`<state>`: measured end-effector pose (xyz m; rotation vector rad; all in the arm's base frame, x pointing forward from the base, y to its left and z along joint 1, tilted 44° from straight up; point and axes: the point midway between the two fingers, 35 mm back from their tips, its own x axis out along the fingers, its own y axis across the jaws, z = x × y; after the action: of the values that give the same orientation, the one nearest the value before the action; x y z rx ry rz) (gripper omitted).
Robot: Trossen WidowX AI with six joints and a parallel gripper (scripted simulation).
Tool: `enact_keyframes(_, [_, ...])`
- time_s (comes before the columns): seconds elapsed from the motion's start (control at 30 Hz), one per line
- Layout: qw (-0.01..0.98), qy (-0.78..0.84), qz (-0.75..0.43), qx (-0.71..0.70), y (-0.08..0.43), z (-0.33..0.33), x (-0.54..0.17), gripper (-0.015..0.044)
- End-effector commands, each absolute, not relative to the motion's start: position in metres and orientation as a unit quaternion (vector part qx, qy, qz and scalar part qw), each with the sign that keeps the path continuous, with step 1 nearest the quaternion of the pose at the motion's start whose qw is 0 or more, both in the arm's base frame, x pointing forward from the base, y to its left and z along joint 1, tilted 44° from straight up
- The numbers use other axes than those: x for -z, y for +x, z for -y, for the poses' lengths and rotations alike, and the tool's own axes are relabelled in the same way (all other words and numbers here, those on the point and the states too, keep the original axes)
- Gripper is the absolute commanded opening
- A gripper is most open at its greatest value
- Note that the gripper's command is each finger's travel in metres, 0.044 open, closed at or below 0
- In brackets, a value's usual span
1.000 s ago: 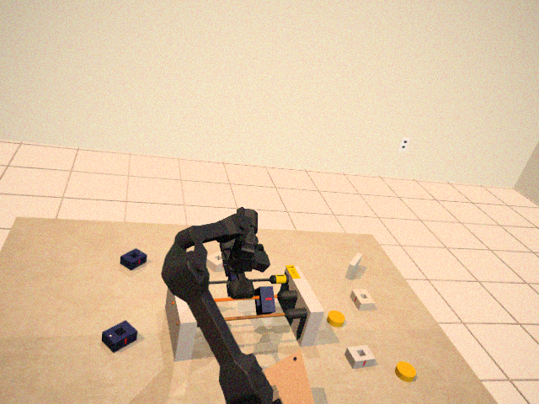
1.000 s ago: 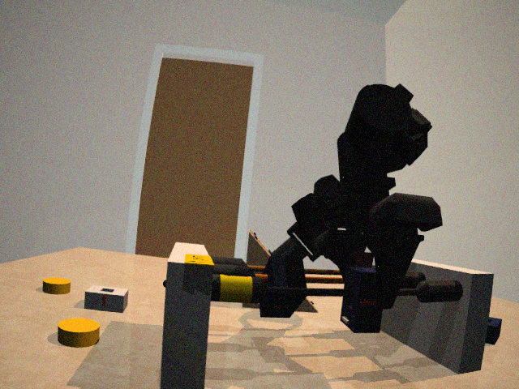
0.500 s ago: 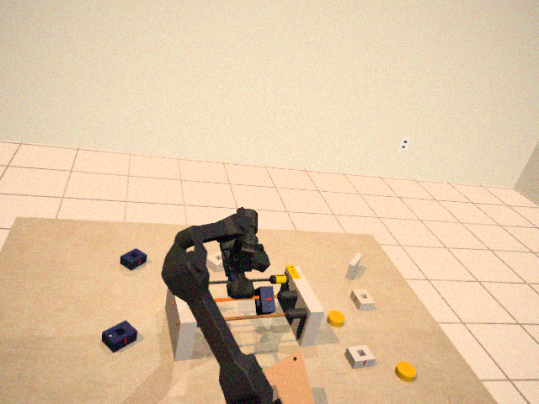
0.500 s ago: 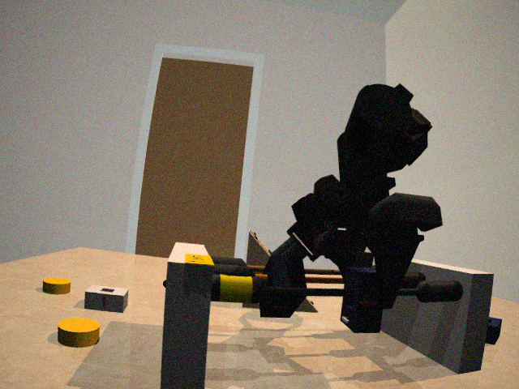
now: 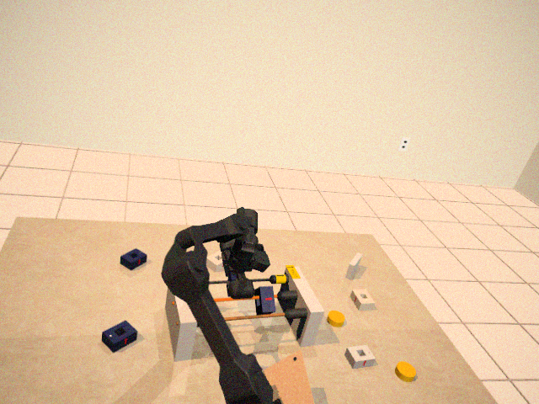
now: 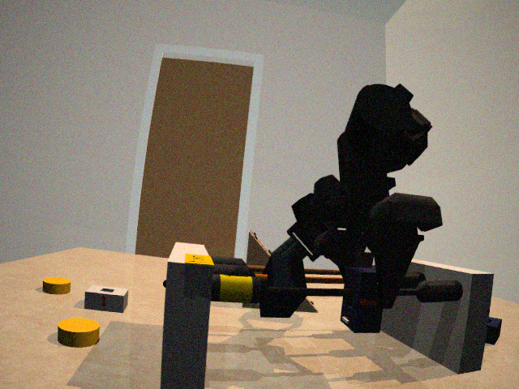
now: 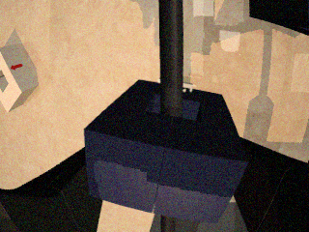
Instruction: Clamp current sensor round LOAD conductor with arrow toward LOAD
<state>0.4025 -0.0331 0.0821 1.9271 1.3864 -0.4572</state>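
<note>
A navy split-core sensor (image 6: 361,311) (image 7: 159,159) surrounds the black conductor (image 6: 323,292) (image 7: 171,53) (image 5: 261,280). In the wrist view its halves meet along a thin seam; I cannot tell whether the latch is caught. In the exterior view its red arrow appears to point left, toward the yellow band (image 6: 236,288) (image 5: 278,279) on that conductor. The band's lettering is unreadable. My gripper (image 6: 366,288) (image 7: 164,142) is shut on the sensor, with a dark finger on either side. In the top view the gripper mostly hides this sensor.
Two pale end walls (image 5: 184,341) (image 6: 471,318) hold the conductors. Another navy sensor (image 5: 266,300) sits on the middle, orange conductor. Loose navy blocks (image 5: 133,258) (image 5: 120,335), white blocks (image 5: 363,299) (image 5: 360,356) and yellow discs (image 5: 336,318) (image 5: 405,371) lie around the rack.
</note>
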Motion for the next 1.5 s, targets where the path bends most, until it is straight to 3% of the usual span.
enact_keyframes(0.0, [0.354, 0.745, -0.537, 0.177, 0.4024, 0.0331, -0.0822, 0.0252])
enact_keyframes(0.17, [0.354, 0.745, -0.537, 0.177, 0.4024, 0.0331, -0.0822, 0.0252])
enact_keyframes(0.93, [0.354, 0.745, -0.536, 0.177, 0.4025, 0.0331, -0.0821, 0.0098])
enact_keyframes(1.07, [0.355, 0.744, -0.537, 0.178, 0.4023, 0.0346, -0.0836, 0.0])
enact_keyframes(1.47, [0.352, 0.745, -0.538, 0.178, 0.4014, 0.0333, -0.083, 0.0])
